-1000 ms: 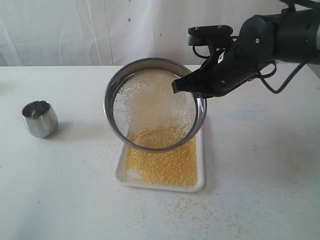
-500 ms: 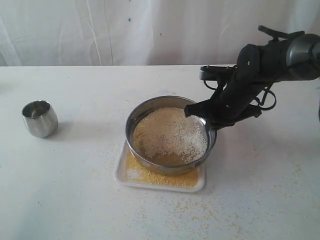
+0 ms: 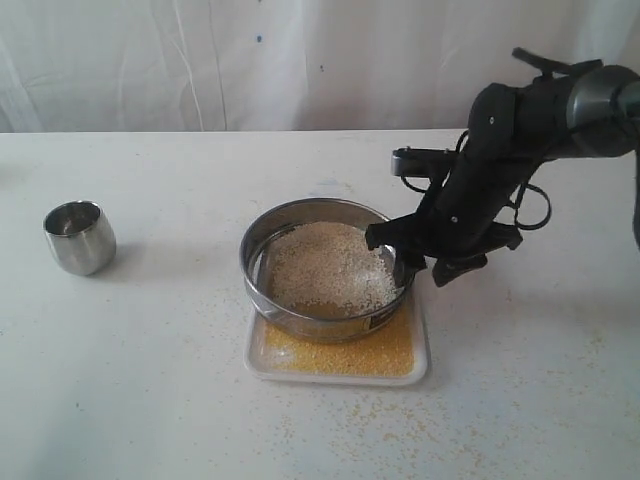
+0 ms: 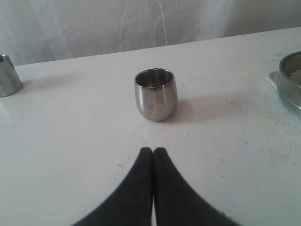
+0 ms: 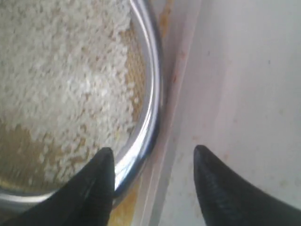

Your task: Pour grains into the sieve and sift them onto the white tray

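Observation:
The sieve, a wide steel ring, sits flat on the white tray. Pale coarse grains lie heaped on its mesh, and fine yellow grains cover the tray under it. My right gripper is open at the sieve's right side. In the right wrist view this gripper straddles the shiny rim, one finger inside over the grains, the other outside over the tray's edge. My left gripper is shut and empty, well above the table, pointing at a steel cup.
The small steel cup stands at the left of the table. A second steel cup shows at the edge of the left wrist view. Yellow grains are scattered on the table in front of the tray. A white curtain hangs behind.
The sieve, held up and tilted a second ago, has come down flat onto the tray. The right gripper has opened and let go of its rim. The tray has shifted slightly right.

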